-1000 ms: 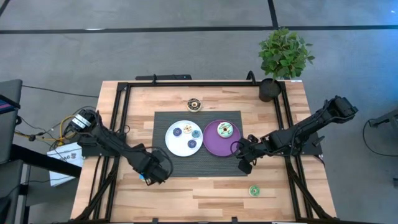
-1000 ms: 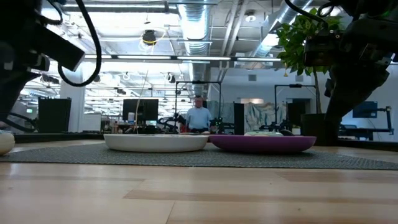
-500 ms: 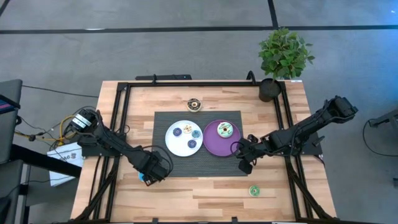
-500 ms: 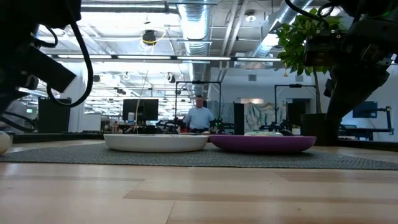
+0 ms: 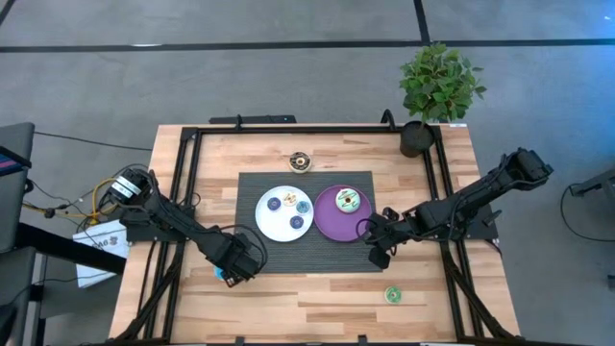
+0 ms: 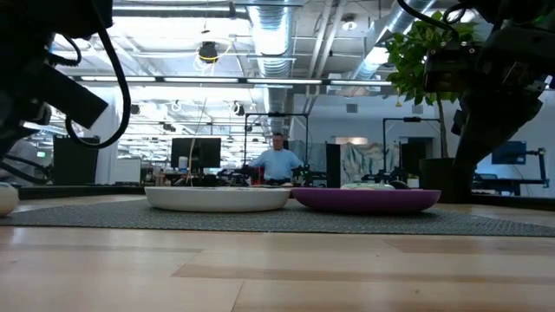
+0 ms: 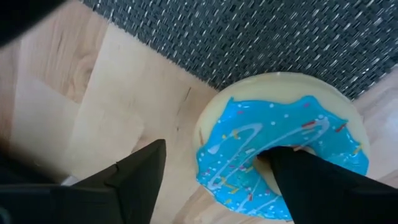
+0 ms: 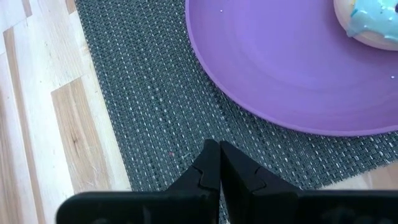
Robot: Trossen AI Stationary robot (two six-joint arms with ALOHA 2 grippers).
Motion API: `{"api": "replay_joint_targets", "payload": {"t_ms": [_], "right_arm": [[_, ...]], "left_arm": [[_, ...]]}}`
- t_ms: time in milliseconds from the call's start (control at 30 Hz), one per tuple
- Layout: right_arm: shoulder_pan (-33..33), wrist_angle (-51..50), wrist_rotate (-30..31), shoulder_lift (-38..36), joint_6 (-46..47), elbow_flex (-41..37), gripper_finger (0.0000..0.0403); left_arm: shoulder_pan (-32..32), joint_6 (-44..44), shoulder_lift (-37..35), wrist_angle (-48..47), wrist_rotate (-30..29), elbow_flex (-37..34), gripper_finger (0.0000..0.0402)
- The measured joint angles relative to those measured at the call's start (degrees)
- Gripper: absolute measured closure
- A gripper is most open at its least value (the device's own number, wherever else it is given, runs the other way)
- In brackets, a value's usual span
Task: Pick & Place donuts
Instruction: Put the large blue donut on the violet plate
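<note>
Left gripper (image 5: 233,270) stands open, fingers straddling a blue-iced donut (image 7: 283,163) lying on bare wood just off the dark mat (image 5: 252,185); grip not confirmed. Further donuts rest on white plate (image 5: 264,219) and purple plate (image 5: 327,223). Right gripper (image 5: 377,252) is closed, empty, beside the purple plate.

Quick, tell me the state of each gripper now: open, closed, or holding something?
Left gripper: open, one finger inside the hole of the blue donut, one outside, not yet gripping.
Right gripper: closed, empty, beside the purple plate.
</note>
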Motion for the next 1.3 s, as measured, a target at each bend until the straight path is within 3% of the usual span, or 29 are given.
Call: {"api": "replay_joint_targets", "payload": {"t_ms": [467, 1300], "right_arm": [[0.0, 0.0, 0.0, 0.0, 0.0, 0.0, 0.0402], [0.0, 0.0, 0.0, 0.0, 0.0, 0.0, 0.0402]], "left_arm": [[0.0, -2.1, 0.0, 1.9, 0.0, 0.0, 0.0188], [0.0, -2.9, 0.0, 2.3, 2.9, 0.1, 0.0204]]}}
